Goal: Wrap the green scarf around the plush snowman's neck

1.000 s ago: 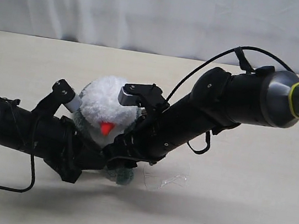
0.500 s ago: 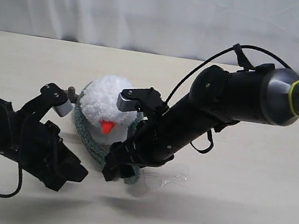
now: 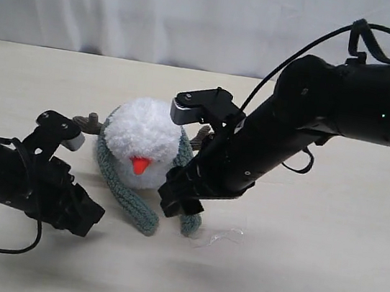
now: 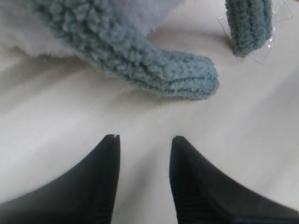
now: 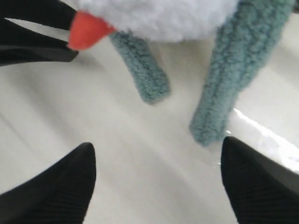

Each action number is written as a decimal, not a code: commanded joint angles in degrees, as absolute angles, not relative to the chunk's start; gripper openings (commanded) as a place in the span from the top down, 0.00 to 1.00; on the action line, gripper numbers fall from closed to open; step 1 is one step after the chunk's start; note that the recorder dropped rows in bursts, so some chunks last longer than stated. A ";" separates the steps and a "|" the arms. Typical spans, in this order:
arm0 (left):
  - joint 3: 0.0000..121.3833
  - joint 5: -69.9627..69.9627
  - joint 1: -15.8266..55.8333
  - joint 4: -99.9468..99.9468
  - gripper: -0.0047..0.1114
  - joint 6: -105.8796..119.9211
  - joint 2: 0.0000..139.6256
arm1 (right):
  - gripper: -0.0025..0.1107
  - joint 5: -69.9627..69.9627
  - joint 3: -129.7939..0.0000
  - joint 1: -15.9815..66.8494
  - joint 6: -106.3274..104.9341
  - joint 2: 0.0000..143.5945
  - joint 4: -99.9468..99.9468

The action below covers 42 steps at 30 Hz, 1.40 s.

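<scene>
Exterior view: left gripper [image 4: 145, 140] nearest, jaws apart and empty, just short of one end of the green scarf [image 3: 129, 198] on the table [image 3: 321, 280]. Right gripper [image 5: 156, 149] is by the other end, jaws wide, holding nothing. The scarf loops behind the plush snowman [image 3: 142, 135] at the neck, both ends lying forward, uncrossed. It looks draped to rest by its own weight.

Left end effector [image 4: 145, 138], right end effector [image 5: 157, 144] withdrawn from plush snowman [image 3: 142, 135]; green scarf [image 3: 126, 198] released, ends hanging.

Left fingers [image 4: 100, 186]: parted a little, nothing held between them.
Right fingers [image 5: 70, 186]: spread wide, nothing held between them.
</scene>
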State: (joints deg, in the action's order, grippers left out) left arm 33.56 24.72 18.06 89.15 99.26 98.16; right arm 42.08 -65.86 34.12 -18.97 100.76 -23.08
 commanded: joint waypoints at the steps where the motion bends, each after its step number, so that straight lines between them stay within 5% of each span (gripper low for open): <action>1: 33.40 29.57 18.01 95.30 0.66 107.49 101.71 | 0.49 42.48 -65.56 34.05 -12.14 100.14 -12.91; 4: 33.40 31.94 18.01 99.32 0.68 113.77 102.99 | 0.64 41.15 -65.56 34.05 -12.60 100.14 -12.32; 9: 33.40 33.43 18.01 99.95 0.91 119.97 104.50 | 0.94 33.22 -62.14 34.05 -12.64 100.14 -12.32; 19: 34.35 36.88 18.01 99.95 0.96 122.73 106.30 | 0.94 21.86 -59.03 34.16 -12.77 101.22 -15.72; 42: 40.84 44.80 18.01 99.95 0.96 122.73 112.16 | 0.94 31.35 -60.05 34.16 -53.12 108.13 -60.77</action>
